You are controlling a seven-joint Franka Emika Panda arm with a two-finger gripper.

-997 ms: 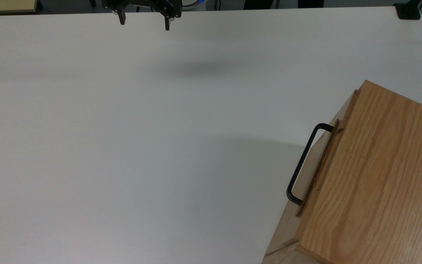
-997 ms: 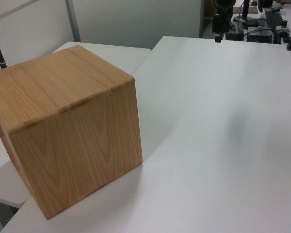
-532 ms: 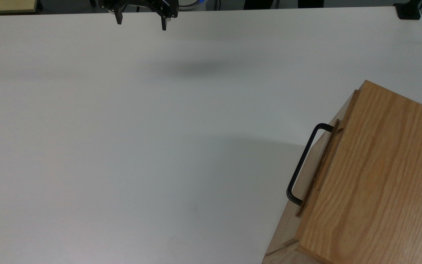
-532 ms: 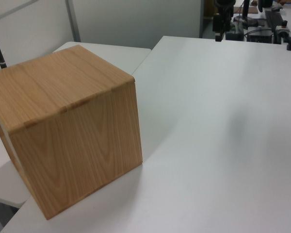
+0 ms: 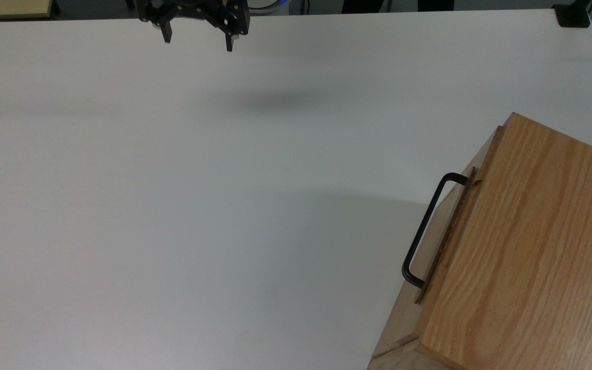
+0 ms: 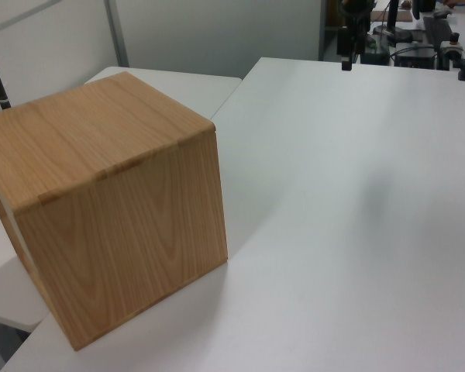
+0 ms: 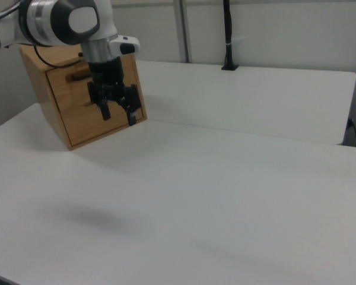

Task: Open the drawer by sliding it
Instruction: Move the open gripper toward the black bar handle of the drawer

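The drawer (image 5: 437, 228) sits pushed into an oak-grained cabinet (image 5: 527, 252) at the top view's lower right. Its light-wood front carries a thin black U-shaped handle (image 5: 423, 231) that faces the table's middle. My gripper (image 5: 198, 42) hangs open and empty above the far table edge, a long way from the handle. In the right view the gripper (image 7: 118, 115) is in front of the cabinet's drawer face (image 7: 77, 116) and covers part of it. The left view has the cabinet's plain back and side (image 6: 116, 209), with the gripper (image 6: 346, 60) far behind.
The white table (image 5: 198, 205) spreads wide between gripper and cabinet. A black clamp base (image 5: 573, 15) sits at the top view's upper right corner, and a black post (image 7: 228, 35) stands at the table's far edge in the right view. A pale board (image 5: 8, 7) lies beyond the upper left.
The gripper has shifted a little leftward and then lower in the top view, coming slightly further over the table. The drawer and cabinet have not moved.
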